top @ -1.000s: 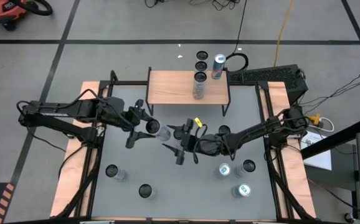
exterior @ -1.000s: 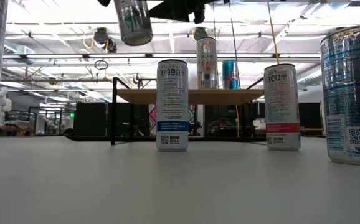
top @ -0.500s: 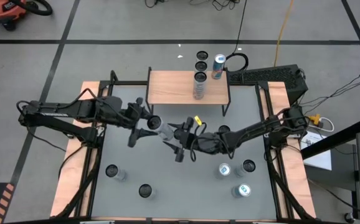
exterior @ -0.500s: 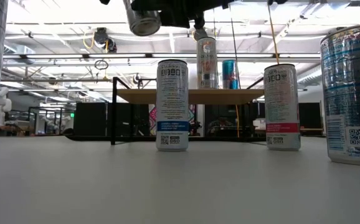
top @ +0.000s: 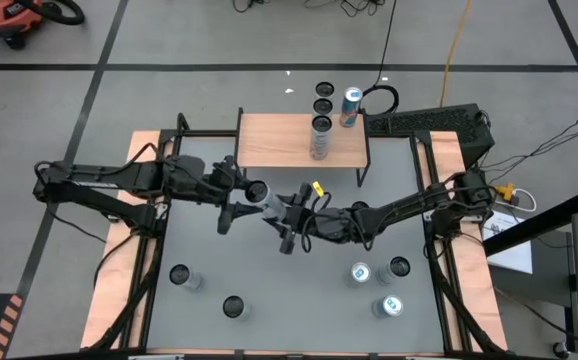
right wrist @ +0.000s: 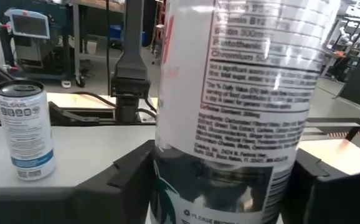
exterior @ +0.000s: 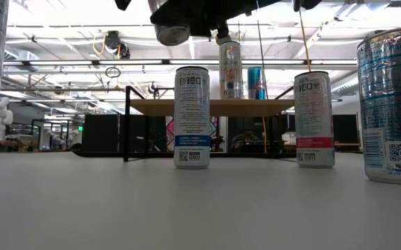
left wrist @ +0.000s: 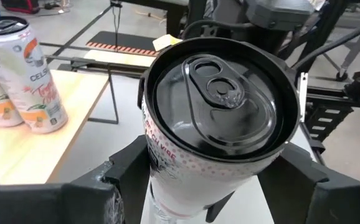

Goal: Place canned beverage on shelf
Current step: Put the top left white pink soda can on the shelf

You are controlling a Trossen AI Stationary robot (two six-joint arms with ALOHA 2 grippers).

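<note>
Hanging in mid-air above the middle of the surface (top: 199, 300), the can (top: 258, 192) is caught between both grippers at once, so this looks like a handover still under way. From overhead it sits tilted, its top end toward the left gripper (top: 239, 195) and its lower body toward the right gripper (top: 284, 213). In the left wrist view the can's lid (left wrist: 220, 93) faces the camera with a dark finger (left wrist: 127, 168) pressed against each side of it, so the left gripper is clamped on the can. The right wrist view shows the label side filling the frame with that gripper's fingers (right wrist: 133, 171) close on either flank; they seem to be gripping it too, though I would not swear how firmly.

Beyond the grippers, toward the far edge, stands the shelf (top: 279, 140). Four cans on the shelf (top: 319, 137) are already there, toward its right end. So nothing of this can's placement is done yet: one gripper has to let go, and the can must then be carried over and set upright on the plank.

Both arms reach inward from their own sides, long and low, meeting just short of the shelf. Nearer than the grippers, several other cans (top: 359, 272) wait on the surface.
</note>
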